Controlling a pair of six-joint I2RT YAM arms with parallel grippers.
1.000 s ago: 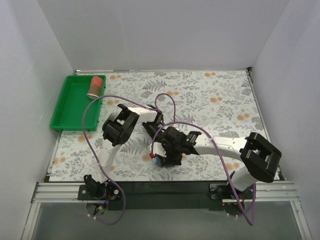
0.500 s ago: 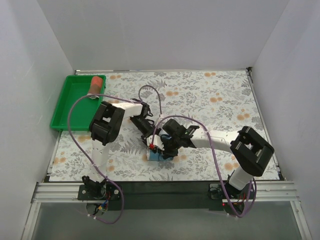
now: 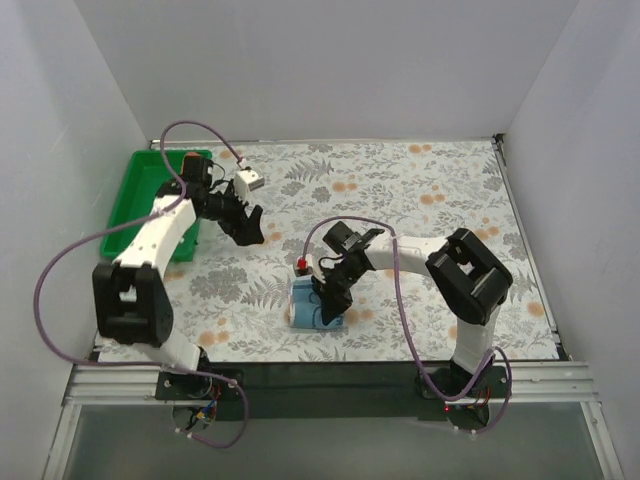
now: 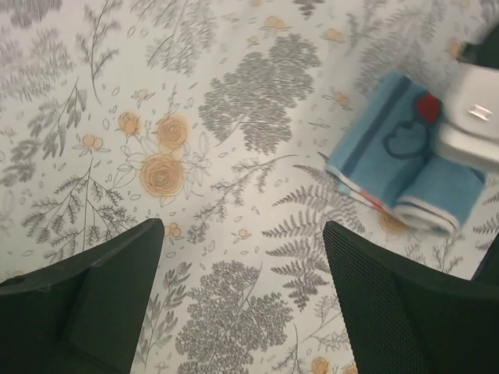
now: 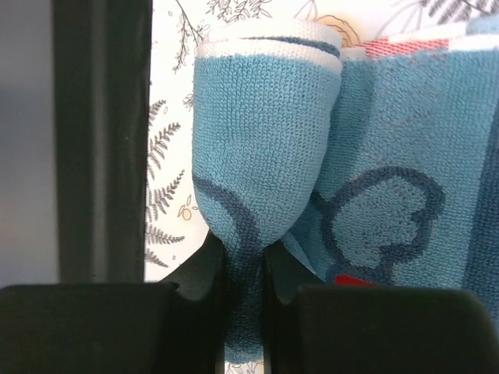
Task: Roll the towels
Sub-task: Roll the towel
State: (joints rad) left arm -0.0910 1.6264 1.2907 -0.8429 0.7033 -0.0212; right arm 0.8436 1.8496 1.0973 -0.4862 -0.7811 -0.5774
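Light blue towel (image 3: 306, 306) lies partly rolled near the front middle of the floral table (image 3: 430, 190), right gripper (image 5: 243, 261) pinching a fold of its rolled end, left gripper (image 3: 250, 230) farther back-left over the table, jaws spread wide, beside the green tray (image 3: 145, 190).

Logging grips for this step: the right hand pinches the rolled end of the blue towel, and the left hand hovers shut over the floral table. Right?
Not quite. The left hand is open, fingers spread with nothing between, as the left wrist view shows. The right hand does pinch the rolled end of the blue towel, and the left does hover over the floral table.
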